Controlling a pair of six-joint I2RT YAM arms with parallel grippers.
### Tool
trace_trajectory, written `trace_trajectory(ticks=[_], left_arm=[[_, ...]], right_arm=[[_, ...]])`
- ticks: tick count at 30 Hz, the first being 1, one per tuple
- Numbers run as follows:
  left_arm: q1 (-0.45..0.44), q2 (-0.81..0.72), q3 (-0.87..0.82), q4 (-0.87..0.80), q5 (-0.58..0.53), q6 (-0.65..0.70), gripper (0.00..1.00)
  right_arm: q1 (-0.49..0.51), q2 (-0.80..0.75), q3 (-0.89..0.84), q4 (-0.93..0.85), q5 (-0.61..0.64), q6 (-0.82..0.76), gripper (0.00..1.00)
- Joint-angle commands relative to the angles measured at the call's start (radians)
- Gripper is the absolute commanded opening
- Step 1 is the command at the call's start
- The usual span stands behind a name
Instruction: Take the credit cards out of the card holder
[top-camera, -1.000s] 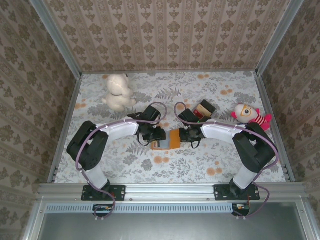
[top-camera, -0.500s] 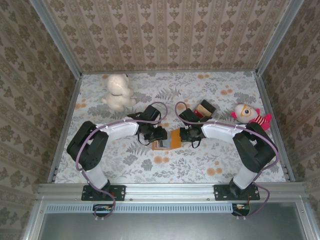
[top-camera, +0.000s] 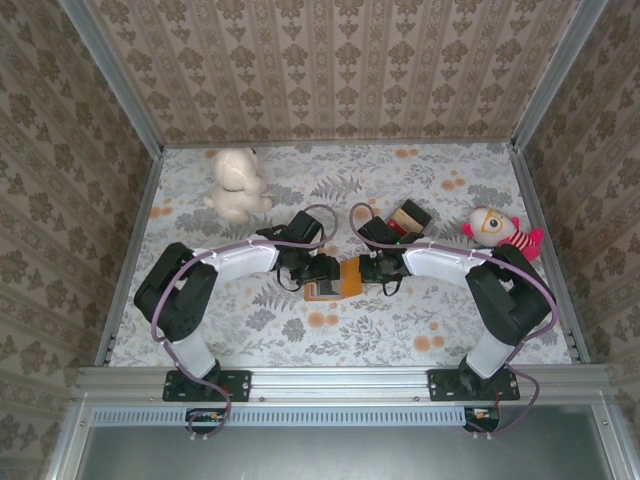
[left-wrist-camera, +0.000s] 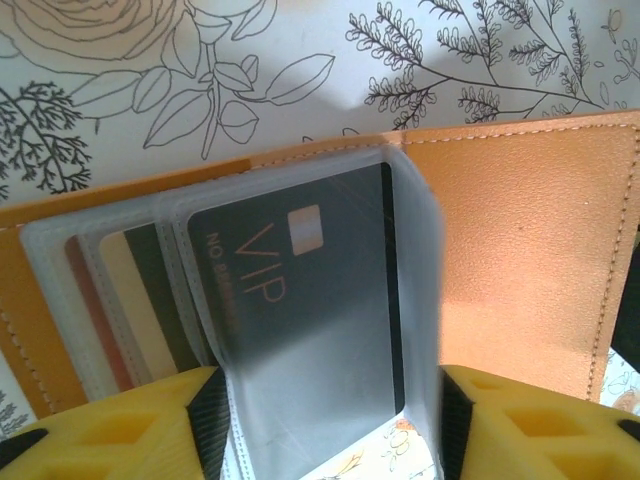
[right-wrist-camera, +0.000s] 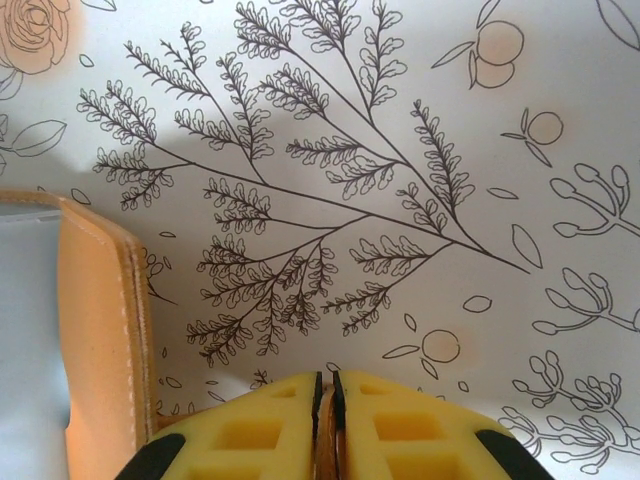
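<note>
Jaws of left gripper (left-wrist-camera: 330, 440) stand apart, astride a clear sleeve (left-wrist-camera: 420, 300) holding the dark VIP card (left-wrist-camera: 300, 300). Jaws of right gripper (right-wrist-camera: 327, 390) are pinched on a thin tan edge of the holder (left-wrist-camera: 520, 250). The holder lies open at the centre of the surface (top-camera: 400, 330), with other cards (left-wrist-camera: 120, 290) in its pockets.

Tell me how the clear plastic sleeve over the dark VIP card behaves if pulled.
Probably floppy: the clear plastic sleeve curves up between the left gripper fingers. Likely tethered to the orange-tan wallet. The dark VIP card inside looks stiff.

Top camera: high, rear, looking down. Wrist cameras: close, downward; all share card holder (left-wrist-camera: 520, 230).
</note>
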Motion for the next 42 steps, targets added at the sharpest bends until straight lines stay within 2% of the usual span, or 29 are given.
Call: trace_trajectory(ticks=[1, 5, 13, 20, 26, 36, 40, 42], left_arm=[[-0.015, -0.029, 0.021, 0.059, 0.047, 0.012, 0.64], [-0.015, -0.036, 0.019, 0.069, 0.053, 0.016, 0.75], [-0.016, -0.073, 0.017, 0.06, 0.023, 0.017, 0.91], [-0.023, -0.082, 0.036, 0.01, -0.022, 0.035, 0.97], [-0.028, -0.082, 0.037, 0.021, -0.015, 0.04, 0.98], [-0.014, -0.14, 0.03, -0.145, -0.179, 0.06, 0.97], [-0.009, -0.189, 0.015, -0.158, -0.227, 0.049, 0.91], [-0.01, -0.204, 0.0, -0.118, -0.21, 0.04, 0.84]], right_arm=[[0.012, 0.02, -0.01, 0.017, -0.049, -0.004, 0.14], [0.012, 0.019, -0.011, 0.017, -0.051, -0.004, 0.14], [0.012, 0.018, -0.01, 0.017, -0.052, -0.001, 0.14], [0.012, 0.017, -0.006, 0.015, -0.055, 0.0, 0.14], [0.014, 0.015, -0.004, 0.017, -0.059, 0.004, 0.14], [0.012, -0.03, -0.015, 0.0, -0.022, 0.015, 0.15], [0.012, -0.029, -0.012, -0.002, -0.021, 0.015, 0.16], [0.012, -0.031, -0.009, -0.007, -0.014, 0.016, 0.17]])
